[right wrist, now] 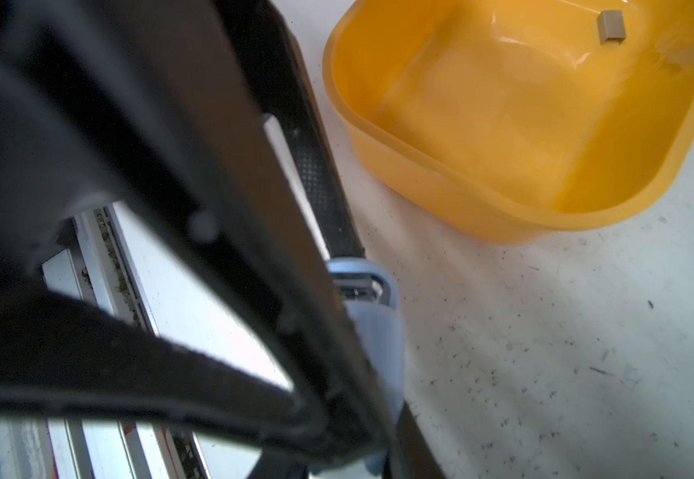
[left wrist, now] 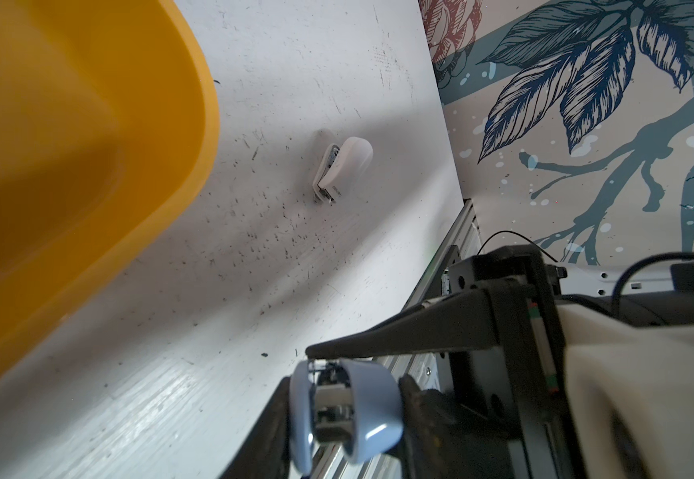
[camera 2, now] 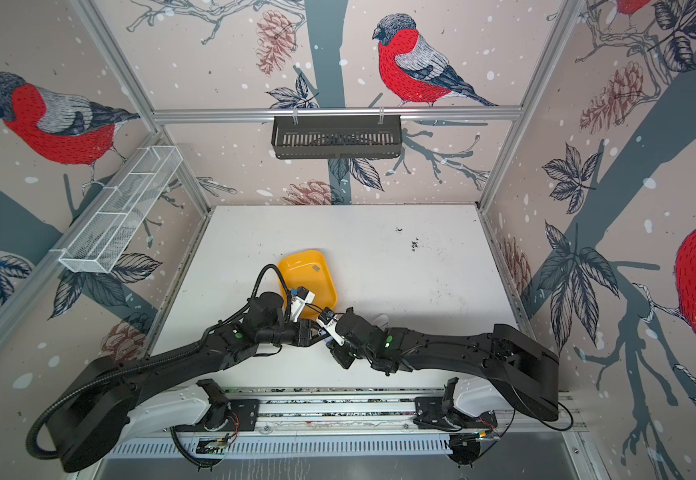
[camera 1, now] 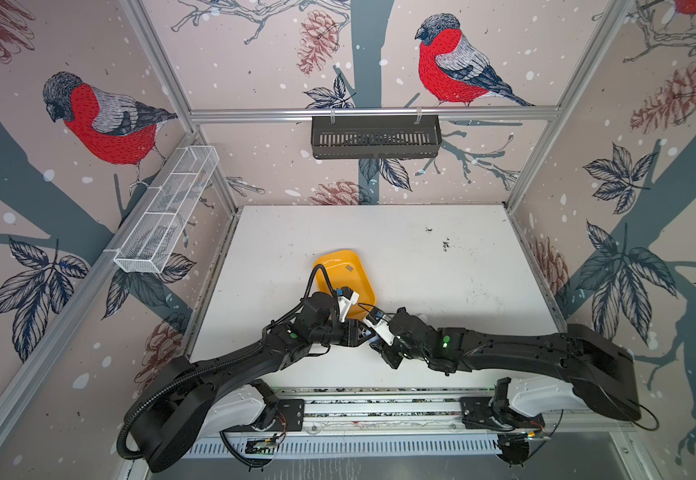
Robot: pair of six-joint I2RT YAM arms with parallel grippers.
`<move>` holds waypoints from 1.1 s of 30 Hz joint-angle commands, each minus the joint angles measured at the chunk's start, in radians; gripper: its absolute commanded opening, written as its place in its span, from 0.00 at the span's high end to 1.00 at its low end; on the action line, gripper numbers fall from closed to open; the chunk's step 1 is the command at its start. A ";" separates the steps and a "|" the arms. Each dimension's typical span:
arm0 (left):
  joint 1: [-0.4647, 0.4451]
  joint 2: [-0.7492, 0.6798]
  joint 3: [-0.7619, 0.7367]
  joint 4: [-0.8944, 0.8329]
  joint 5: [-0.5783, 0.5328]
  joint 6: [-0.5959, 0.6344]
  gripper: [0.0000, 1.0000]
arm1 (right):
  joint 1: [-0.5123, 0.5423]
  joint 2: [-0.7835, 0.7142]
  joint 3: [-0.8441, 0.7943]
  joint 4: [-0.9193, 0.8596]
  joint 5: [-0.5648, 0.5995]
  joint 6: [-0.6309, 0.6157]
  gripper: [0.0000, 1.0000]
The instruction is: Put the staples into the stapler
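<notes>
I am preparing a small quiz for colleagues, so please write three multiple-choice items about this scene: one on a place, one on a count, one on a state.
1. Where is the grey staple strip?
A) on the bare table B) in the black basket C) in the yellow tub
2. How many staplers are visible?
A) one B) two C) four
3. The light blue stapler is:
A) gripped by the left end effector B) lying free on the table C) inside the tub

Key: C, the right wrist view shows the strip on the tub floor; B, a white stapler lies on the table besides the blue one; A, the left wrist view shows fingers against both its sides.
</notes>
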 commanded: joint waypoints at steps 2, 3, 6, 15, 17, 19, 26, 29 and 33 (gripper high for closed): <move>0.000 -0.017 0.003 0.001 -0.008 0.009 0.35 | -0.011 0.003 0.000 0.019 -0.012 0.022 0.88; -0.001 -0.027 0.008 -0.014 -0.018 0.011 0.28 | -0.014 0.005 0.002 0.011 -0.012 0.024 0.89; 0.001 -0.069 0.026 -0.107 -0.088 0.031 0.11 | -0.027 0.005 0.007 -0.026 -0.009 0.046 0.89; 0.070 -0.313 0.015 -0.350 -0.376 0.039 0.02 | -0.055 0.043 0.049 -0.229 0.054 0.122 0.89; 0.071 -0.370 -0.005 -0.351 -0.414 0.029 0.02 | -0.063 0.067 0.062 -0.265 0.048 0.129 0.89; 0.071 -0.413 -0.018 -0.356 -0.434 0.024 0.02 | -0.069 0.093 0.080 -0.300 0.046 0.133 0.89; 0.070 -0.428 -0.016 -0.363 -0.439 0.034 0.02 | -0.077 0.167 0.143 -0.376 0.040 0.128 0.88; 0.070 -0.418 -0.016 -0.357 -0.433 0.033 0.02 | -0.081 0.199 0.164 -0.402 0.041 0.123 0.86; 0.070 -0.423 -0.015 -0.358 -0.429 0.035 0.02 | -0.082 0.230 0.183 -0.418 0.041 0.115 0.86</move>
